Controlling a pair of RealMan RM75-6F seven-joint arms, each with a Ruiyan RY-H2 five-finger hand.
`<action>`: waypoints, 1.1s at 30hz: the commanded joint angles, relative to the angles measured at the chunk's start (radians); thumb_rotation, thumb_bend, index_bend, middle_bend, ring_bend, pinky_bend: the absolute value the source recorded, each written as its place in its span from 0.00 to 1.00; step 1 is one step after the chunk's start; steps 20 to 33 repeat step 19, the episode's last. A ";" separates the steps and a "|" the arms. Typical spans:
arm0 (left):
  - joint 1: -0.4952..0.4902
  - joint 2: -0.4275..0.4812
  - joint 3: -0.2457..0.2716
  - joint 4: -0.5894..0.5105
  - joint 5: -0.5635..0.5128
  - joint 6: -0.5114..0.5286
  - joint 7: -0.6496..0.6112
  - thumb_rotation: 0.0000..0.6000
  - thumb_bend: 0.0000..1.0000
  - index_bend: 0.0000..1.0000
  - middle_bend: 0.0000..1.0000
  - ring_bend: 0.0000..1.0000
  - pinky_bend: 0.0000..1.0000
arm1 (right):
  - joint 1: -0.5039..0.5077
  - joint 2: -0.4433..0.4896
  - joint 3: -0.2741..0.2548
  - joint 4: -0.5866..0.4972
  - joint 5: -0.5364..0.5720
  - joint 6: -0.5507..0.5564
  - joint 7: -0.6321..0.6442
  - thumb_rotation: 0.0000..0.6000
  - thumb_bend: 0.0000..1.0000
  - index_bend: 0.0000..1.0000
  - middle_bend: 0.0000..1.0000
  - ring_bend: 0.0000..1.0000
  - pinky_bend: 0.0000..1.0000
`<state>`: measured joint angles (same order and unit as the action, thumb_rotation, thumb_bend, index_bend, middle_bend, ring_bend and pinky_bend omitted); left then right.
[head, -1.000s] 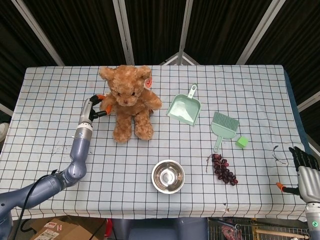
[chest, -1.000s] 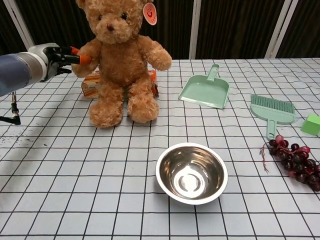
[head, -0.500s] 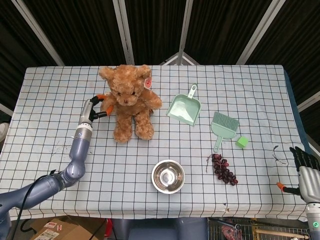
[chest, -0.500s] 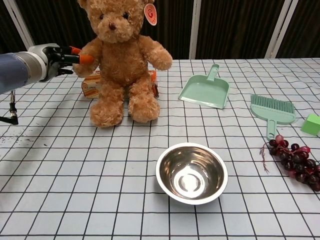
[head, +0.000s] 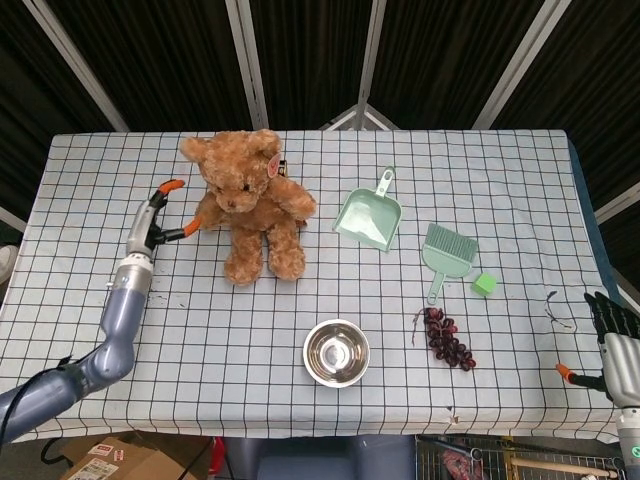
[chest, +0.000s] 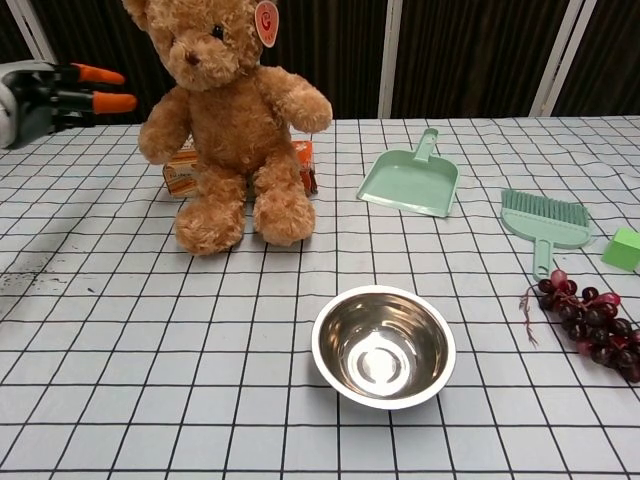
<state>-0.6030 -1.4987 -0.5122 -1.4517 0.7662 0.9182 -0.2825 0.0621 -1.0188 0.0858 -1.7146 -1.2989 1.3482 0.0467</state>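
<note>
Showing the left hand (head: 152, 222) raised over the checked table (head: 90, 170), fingers spread apart and holding nothing; its orange fingertips (chest: 112, 102) point toward the teddy bear (head: 248, 206), which sits upright just to that hand's right, close to the fingertips but apart from them. An orange box (chest: 183, 172) lies behind the bear's legs. Farther right of the hand are a green dustpan (head: 369, 216), a brush (head: 445, 254), a green cube (head: 485, 284), grapes (head: 446, 339) and a steel bowl (head: 336, 352). Right hand (head: 612, 345) hangs above the table's right edge, fingers extended, empty.
</note>
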 joint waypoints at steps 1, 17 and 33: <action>0.226 0.183 0.233 -0.263 0.154 0.356 0.339 1.00 0.38 0.20 0.07 0.00 0.00 | -0.003 0.003 -0.002 -0.004 -0.008 0.005 0.003 1.00 0.13 0.00 0.00 0.00 0.00; 0.456 0.247 0.491 -0.160 0.547 0.714 0.440 1.00 0.42 0.20 0.06 0.00 0.00 | -0.034 0.024 -0.013 -0.042 -0.105 0.102 0.017 1.00 0.13 0.00 0.00 0.00 0.00; 0.464 0.248 0.488 -0.158 0.569 0.730 0.431 1.00 0.42 0.20 0.06 0.00 0.00 | -0.035 0.024 -0.015 -0.045 -0.103 0.101 0.006 1.00 0.13 0.00 0.00 0.00 0.00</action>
